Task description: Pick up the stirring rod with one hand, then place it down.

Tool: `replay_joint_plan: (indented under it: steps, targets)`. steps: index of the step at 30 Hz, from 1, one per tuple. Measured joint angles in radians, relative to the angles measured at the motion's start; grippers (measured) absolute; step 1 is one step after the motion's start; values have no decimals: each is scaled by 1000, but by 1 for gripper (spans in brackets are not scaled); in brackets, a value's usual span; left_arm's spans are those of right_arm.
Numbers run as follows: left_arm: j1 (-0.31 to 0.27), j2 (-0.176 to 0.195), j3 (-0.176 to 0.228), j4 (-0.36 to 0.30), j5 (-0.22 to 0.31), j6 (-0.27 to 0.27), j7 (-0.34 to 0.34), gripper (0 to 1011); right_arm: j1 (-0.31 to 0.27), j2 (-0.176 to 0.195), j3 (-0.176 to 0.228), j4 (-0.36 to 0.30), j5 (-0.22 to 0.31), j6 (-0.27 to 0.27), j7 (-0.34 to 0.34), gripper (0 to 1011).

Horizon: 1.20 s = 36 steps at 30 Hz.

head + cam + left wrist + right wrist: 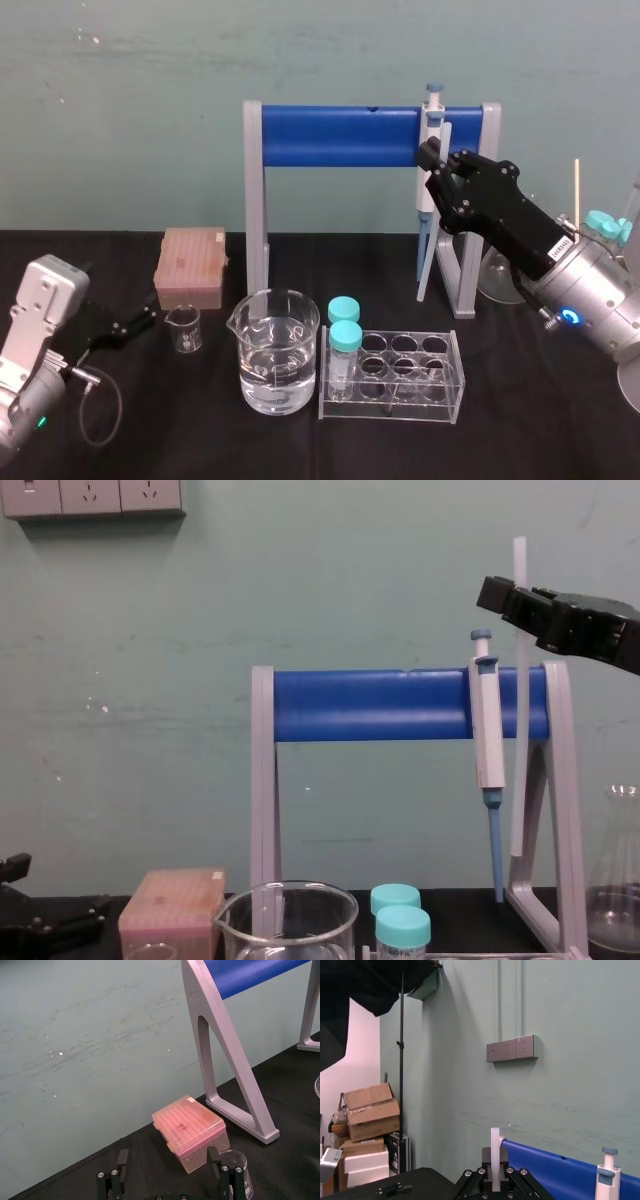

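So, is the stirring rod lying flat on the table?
No, the right hand holds the stirring rod upright in the air beside the pipette.

1. The stirring rod (519, 780) was a long, thin, straight stick, whitish and translucent.
2. It hung nearly upright in the air, with its lower end clear of the black surface (560, 400) and its top end poking out above the fingers that held it.
3. It hung just beside the pipette (488, 730), in front of the right end of the blue-barred rack (380, 705).
4. The right gripper (515, 600) was black with blocky fingers, on a dark arm with a light grey segment. It was raised above the rack's bar.
5. Its fingers were clamped on the rod's upper part, one on each side.
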Motion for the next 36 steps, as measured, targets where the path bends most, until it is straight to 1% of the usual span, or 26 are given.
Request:
replay_joint_plan:
  steps: [36]
  targets:
    - [0,0,0,0,0,0,0,1000,4,7,-12,14,0,11,8,69]
